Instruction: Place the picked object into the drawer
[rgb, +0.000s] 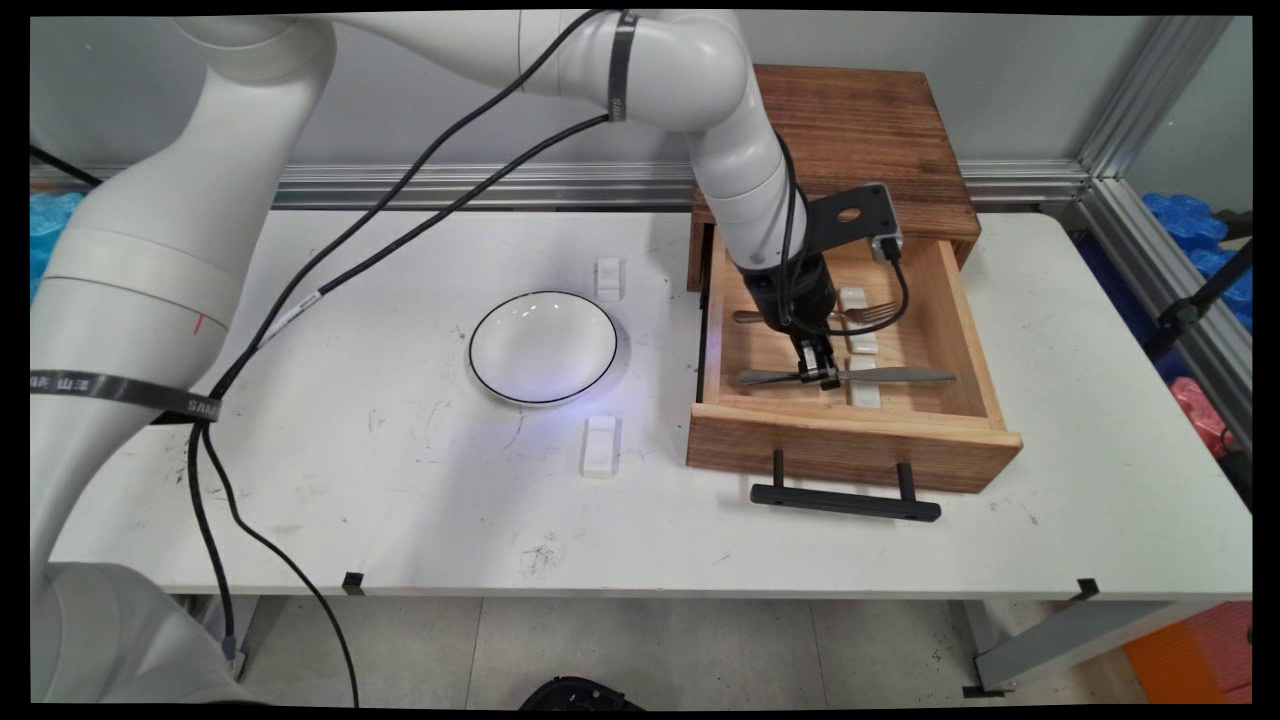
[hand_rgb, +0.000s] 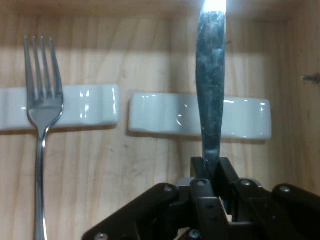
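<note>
The knife (hand_rgb: 210, 90) is clamped between closed fingers (hand_rgb: 204, 172) inside the open wooden drawer (rgb: 850, 440) at the counter's (rgb: 400, 520) right side. Its blade is laid across a white rest (hand_rgb: 200, 116); a fork (hand_rgb: 44, 105) is seen alongside.

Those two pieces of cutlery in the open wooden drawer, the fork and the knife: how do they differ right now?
The knife is pinched between the black gripper, while the fork lies free, untouched. The knife has a plain flat blade; the fork ends in tines. In the drawer the knife lies nearer the handle side, the fork farther back. Both are metal, lie roughly parallel, and each crosses a white rest.
</note>
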